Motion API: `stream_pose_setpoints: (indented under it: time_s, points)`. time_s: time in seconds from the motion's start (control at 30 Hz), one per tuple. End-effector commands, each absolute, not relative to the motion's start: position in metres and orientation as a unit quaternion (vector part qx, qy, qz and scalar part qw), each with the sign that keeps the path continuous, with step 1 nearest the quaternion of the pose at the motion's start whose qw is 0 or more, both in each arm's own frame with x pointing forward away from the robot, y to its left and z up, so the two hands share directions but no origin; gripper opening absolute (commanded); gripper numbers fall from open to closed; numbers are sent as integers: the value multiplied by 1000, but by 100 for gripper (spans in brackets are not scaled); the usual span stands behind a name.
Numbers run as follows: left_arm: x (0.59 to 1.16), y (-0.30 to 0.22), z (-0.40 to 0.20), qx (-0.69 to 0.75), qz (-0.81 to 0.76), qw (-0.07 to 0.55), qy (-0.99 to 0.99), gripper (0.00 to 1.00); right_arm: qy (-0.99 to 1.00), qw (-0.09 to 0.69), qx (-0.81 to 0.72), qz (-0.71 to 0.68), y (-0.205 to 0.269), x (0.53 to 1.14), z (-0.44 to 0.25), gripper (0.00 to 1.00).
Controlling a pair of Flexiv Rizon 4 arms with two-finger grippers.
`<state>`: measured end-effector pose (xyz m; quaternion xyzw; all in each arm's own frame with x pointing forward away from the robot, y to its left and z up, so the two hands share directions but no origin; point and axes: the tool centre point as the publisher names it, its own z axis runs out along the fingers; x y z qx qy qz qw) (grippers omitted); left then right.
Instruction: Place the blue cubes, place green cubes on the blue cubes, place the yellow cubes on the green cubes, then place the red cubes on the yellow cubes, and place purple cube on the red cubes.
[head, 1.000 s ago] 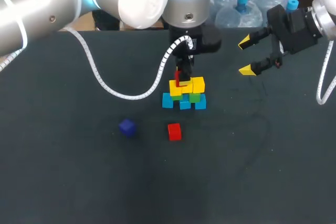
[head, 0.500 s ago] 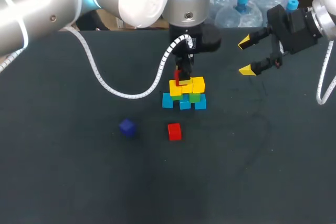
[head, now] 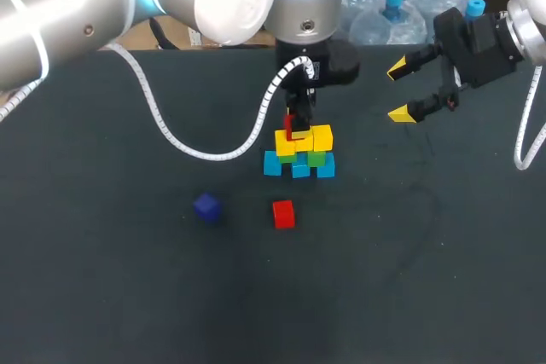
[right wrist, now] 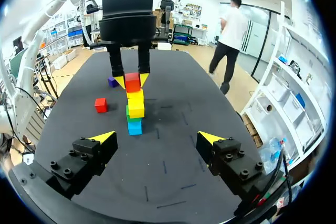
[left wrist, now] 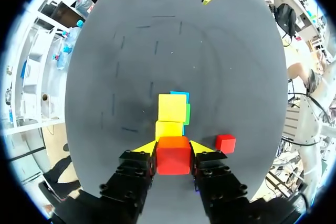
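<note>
The blue cubes (head: 299, 168), green cubes (head: 316, 158) and yellow cubes (head: 321, 136) are stacked at the head view's centre. My left gripper (left wrist: 174, 148) is clamped on a red cube (left wrist: 173, 158) over the yellow ones, possibly touching them. The second red cube (head: 283, 214) and the purple cube (head: 206, 207) lie below and left of centre, not yet placed. My right gripper (head: 401, 89) hangs spread at upper right.

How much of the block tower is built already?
The blue cubes, green cubes and yellow cubes look stacked. The left hand holds a red cube just above them. Left to do: the other red cube and the purple cube, both on the table.
</note>
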<state>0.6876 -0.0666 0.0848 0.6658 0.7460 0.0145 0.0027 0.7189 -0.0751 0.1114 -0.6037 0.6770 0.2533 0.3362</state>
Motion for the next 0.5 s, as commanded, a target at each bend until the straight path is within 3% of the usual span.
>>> stream_pose_setpoints:
  time_s: [0.03,0.1,0.13,0.17,0.2,0.23,0.5]
  points:
    - [690,-68,84,666,14,0,746,0,677,337,-604,253,-75,719,111,100]
    - [690,-68,85,666,15,0,746,9,677,337,-604,253,-75,719,111,100]
    - [690,-68,85,666,15,1,746,22,677,337,-604,253,-75,719,111,100]
    - [690,-68,85,665,15,1,747,45,677,337,-604,253,-75,719,111,100]
    - [690,-68,85,663,15,1,749,82,677,337,-604,253,-75,719,111,100]
    - [689,-67,85,662,15,2,750,100,677,337,-604,253,-75,719,111,100]
    - [687,-64,91,652,9,28,758,100,677,337,-604,253,-75,719,111,100]
